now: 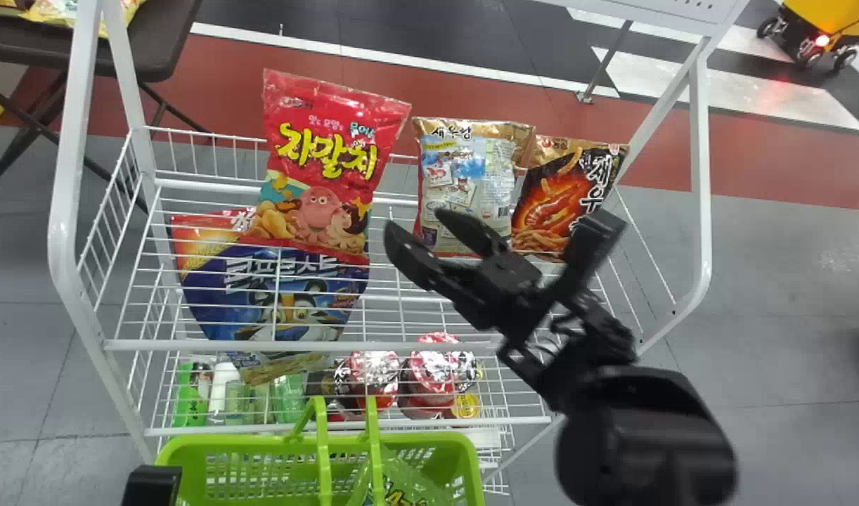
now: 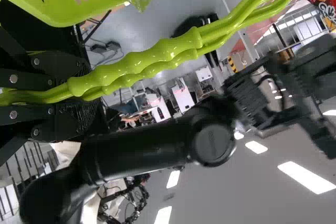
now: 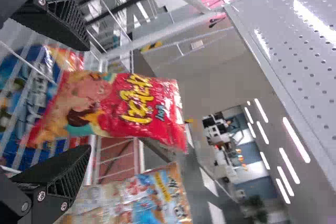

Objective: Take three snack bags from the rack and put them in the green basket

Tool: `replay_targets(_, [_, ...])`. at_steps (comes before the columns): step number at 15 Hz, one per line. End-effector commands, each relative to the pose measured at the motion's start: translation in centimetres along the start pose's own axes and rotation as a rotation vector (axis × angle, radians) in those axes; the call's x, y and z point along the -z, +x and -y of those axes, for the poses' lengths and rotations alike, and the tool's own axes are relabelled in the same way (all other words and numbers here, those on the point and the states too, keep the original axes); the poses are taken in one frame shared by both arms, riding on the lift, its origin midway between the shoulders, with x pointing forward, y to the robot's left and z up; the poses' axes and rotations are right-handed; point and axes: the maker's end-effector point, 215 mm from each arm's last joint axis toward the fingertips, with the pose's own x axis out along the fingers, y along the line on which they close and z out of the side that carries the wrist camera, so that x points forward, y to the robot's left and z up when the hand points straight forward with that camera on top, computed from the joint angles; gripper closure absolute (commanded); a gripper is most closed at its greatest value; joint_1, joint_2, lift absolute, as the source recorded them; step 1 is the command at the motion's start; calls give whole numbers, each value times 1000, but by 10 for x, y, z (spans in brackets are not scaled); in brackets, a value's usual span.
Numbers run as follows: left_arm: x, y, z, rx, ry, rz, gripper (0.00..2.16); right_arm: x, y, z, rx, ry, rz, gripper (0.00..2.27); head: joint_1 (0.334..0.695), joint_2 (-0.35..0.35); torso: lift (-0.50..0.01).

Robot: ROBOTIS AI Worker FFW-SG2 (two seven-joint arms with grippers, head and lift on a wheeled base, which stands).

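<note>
Left gripper (image 2: 86,90) is clamping handles (image 2: 168,50), likely steadying the basket (image 1: 250,442) before the rack (image 1: 296,346); right gripper (image 1: 415,221), fingers (image 3: 65,174) apart, is likely readying for the rack's red bag (image 1: 324,158).

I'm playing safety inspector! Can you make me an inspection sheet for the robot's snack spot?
Surface: white wire rack.
Job's things: red bag, blue bag, pale bag and black bag on the rack; green basket in front, green packet inside.
Clutter: bottles and round tubs lower down.
Grippers: left gripper shut on basket handles; right gripper open near the bags.
Cables: cable-like dark tangle in the background.
Surroundings: dark table; yellow wheeled machine.
</note>
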Motion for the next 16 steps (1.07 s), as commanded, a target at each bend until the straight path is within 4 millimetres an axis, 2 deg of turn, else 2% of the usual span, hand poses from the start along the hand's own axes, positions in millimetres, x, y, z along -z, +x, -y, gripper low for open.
replay_targets(1, [1,-3,-1,4,-3,-5,1224,3,40,-2,9,-79,20,174,695,-350,-7])
replay_targets(3, [-2,-9,-3,5,-9,5,1224,9,63,5,10,-76,10,188,695,-318,-7])
replay_targets(4, [-2,-10,-3,5,-8,8,1224,10,73,4,8,-77,4,188,695,-284,-7])
replay_targets(7, [-4,-13,-3,9,-10,12,1224,14,95,-2,-9,-84,-25,198,695,-244,-7])
replay_targets(8, [-6,-13,-3,8,-7,12,1224,20,98,0,-9,-74,-51,495,695,-222,-7])
replay_targets(10, [-5,-12,-3,10,-8,10,1224,43,98,1,-11,-29,-138,1895,695,-205,-7])
replay_targets(11, [-5,-12,-2,10,-11,7,1224,51,96,0,-20,-8,-166,2115,695,-202,-7])
replay_targets(14, [-3,-12,-1,12,-12,4,1224,64,84,1,-20,23,-198,2189,695,-200,-7])
replay_targets(16, [-2,-11,1,13,-14,2,1224,64,71,-6,-23,42,-211,2189,695,-206,-7])
